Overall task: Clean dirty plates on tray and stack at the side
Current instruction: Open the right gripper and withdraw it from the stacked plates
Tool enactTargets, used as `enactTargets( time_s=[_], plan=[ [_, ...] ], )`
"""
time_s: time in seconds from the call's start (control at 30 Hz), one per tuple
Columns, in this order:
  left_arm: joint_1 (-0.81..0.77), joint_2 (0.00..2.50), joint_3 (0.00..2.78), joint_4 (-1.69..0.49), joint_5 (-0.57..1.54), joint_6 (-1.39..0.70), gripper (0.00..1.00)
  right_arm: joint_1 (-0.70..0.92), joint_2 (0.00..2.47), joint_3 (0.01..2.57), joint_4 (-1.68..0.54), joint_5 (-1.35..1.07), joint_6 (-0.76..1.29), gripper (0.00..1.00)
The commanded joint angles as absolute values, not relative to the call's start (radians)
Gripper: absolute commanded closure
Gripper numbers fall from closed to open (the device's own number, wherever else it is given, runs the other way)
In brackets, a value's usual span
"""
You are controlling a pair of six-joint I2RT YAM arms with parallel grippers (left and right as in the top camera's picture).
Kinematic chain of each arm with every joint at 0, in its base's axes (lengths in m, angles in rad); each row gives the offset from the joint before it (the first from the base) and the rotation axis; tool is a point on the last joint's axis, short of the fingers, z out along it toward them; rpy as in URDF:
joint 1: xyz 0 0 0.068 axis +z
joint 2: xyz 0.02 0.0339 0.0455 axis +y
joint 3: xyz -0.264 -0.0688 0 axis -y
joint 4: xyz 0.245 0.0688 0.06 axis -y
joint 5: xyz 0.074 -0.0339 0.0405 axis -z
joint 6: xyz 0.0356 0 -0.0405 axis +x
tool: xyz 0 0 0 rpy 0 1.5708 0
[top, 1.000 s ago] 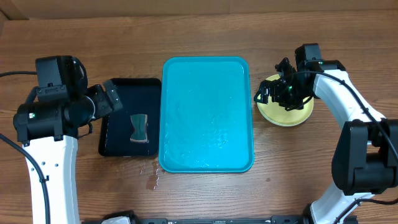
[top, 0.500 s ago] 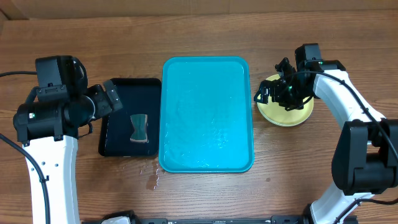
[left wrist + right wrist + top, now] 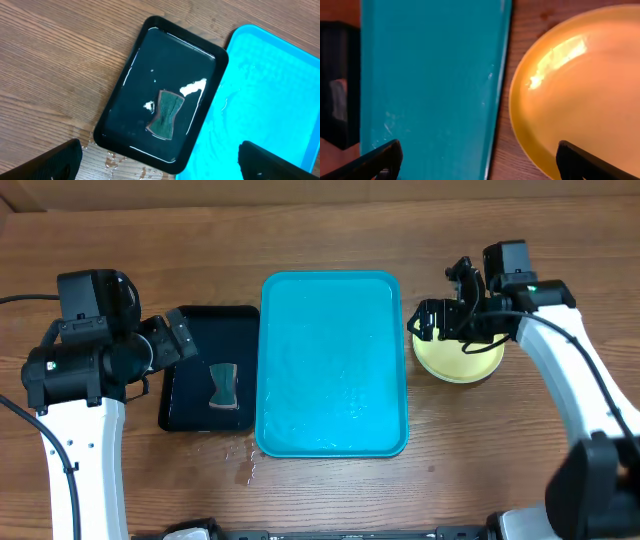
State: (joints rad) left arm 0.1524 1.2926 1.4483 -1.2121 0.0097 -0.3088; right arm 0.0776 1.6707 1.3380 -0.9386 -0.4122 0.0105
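Stacking step, likely last: tray bare, plates beside it.
My right gripper hovers wide open, empty, over the plates just right of the tray; left gripper open above the black tray. Next: lift clear without nudging the stack.

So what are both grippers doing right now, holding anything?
Left gripper: open, holding nothing.
Right gripper: open, holding nothing, above the edge of the plate.
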Motion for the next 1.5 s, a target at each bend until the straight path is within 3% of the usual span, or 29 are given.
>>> enactTargets(
  time_s=[0.0,0.87,1.03,1.47],
  plan=[
    [0.157,1.296,1.461,-1.212,-0.004,-0.318,0.00,0.091,1.533,1.340,-0.936,-0.420,0.003,0.00],
    [0.157,1.296,1.461,-1.211,-0.004,-0.318,0.00,0.091,0.890,1.340,-0.940,-0.285,0.003,0.00],
    [0.157,1.296,1.461,-1.212,-0.004,-0.318,0.00,0.091,0.766,1.340,-1.058,-0.267,-0.001,0.00],
    [0.157,1.296,1.461,-1.211,-0.004,-0.318,0.00,0.091,0.432,1.319,-1.015,-0.265,-0.008,0.00]
  ],
)
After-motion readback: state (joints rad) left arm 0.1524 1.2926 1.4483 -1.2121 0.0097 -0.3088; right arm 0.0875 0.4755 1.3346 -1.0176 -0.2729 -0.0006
